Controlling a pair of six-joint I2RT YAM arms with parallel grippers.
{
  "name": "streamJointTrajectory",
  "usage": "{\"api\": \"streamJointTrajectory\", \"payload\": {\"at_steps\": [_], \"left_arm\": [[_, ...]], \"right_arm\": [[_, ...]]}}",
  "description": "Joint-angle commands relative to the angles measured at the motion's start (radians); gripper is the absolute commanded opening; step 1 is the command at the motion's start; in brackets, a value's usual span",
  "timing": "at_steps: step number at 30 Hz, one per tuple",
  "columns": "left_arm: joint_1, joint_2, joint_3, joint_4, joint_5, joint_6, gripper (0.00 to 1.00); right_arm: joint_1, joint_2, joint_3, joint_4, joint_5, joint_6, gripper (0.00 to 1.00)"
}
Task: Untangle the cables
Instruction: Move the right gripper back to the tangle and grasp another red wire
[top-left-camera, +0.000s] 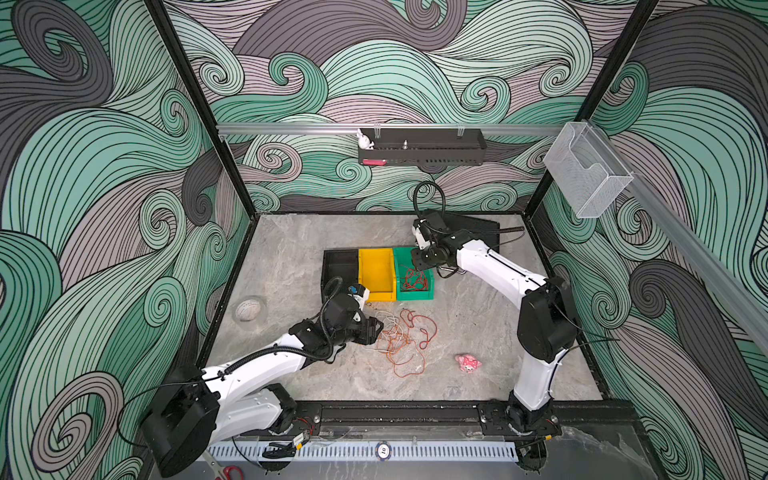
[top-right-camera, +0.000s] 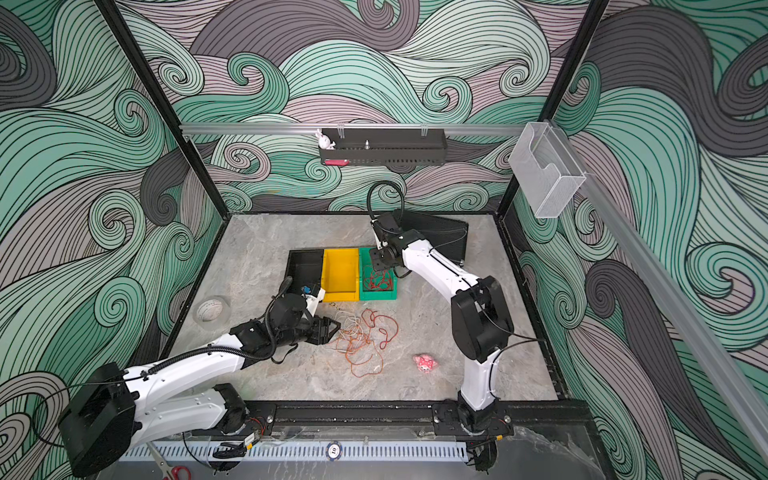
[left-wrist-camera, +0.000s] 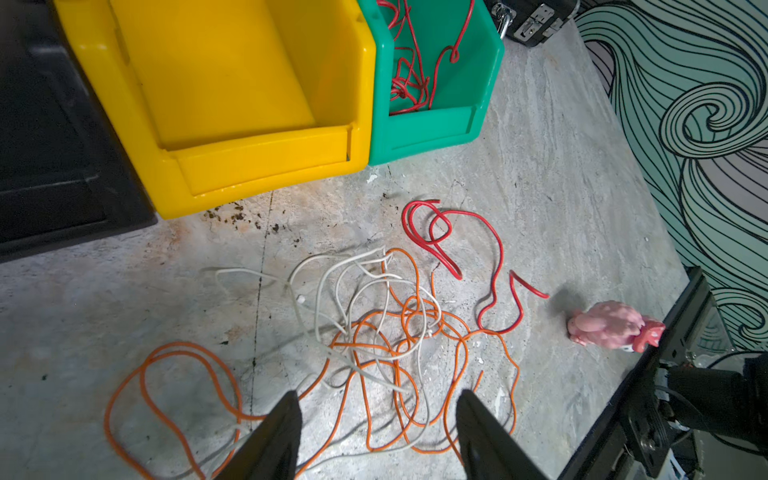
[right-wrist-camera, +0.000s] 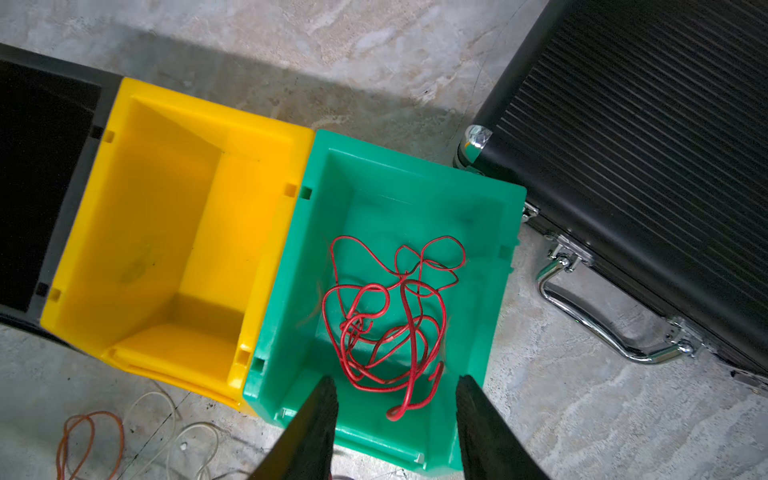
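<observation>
While the arms hang over it, the table top (top-left-camera: 291, 257) reads as grey, marble-veined stone, flat and matt, closed in by walls (top-left-camera: 104, 187) printed with green and mauve swirls.

Three moulded plastic bins stand side by side, touching: black bin (top-left-camera: 338, 266), yellow bin (right-wrist-camera: 257, 187), green bin (right-wrist-camera: 286, 291). A ribbed black case (right-wrist-camera: 644, 145) with chrome handle lies just beside the green one. A tape roll (top-left-camera: 249, 309) lies near the left wall and a pink plush toy (top-left-camera: 468, 362) right of the heap.

The cables (top-left-camera: 401, 340) are thin round glossy wires in orange, white and red. They lie in one loose crossed heap on the table in front of the bins. Its longer extent runs from the bins toward the front rail, and the loops keep no single heading. One loose red end points toward the toy. A separate red cable (right-wrist-camera: 409, 324) lies coiled on the green bin's floor.

The left gripper (left-wrist-camera: 378, 399) is at the heap's left edge, jaws well apart, gripping nothing, with orange loops on the table beneath. The right gripper (right-wrist-camera: 397, 380) is above the green bin, jaws parted, empty.
</observation>
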Motion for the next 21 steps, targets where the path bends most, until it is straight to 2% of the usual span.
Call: {"api": "streamJointTrajectory", "payload": {"at_steps": [1,8,16,21], "left_arm": [[0.004,-0.024,0.036,-0.031,-0.008,0.022,0.62],[0.000,-0.014,0.029,0.010,0.035,0.025,0.62],[-0.046,0.024,0.031,0.056,0.019,-0.001,0.62],[-0.063,0.036,0.030,0.064,-0.002,-0.010,0.62]], "right_arm": [[-0.002,-0.094,-0.014,-0.026,-0.020,-0.003,0.48],[0.014,-0.295,-0.222,0.024,-0.125,0.058,0.48],[0.077,-0.496,-0.505,0.083,-0.141,0.140,0.49],[0.117,-0.587,-0.635,0.107,-0.135,0.178,0.60]]}}
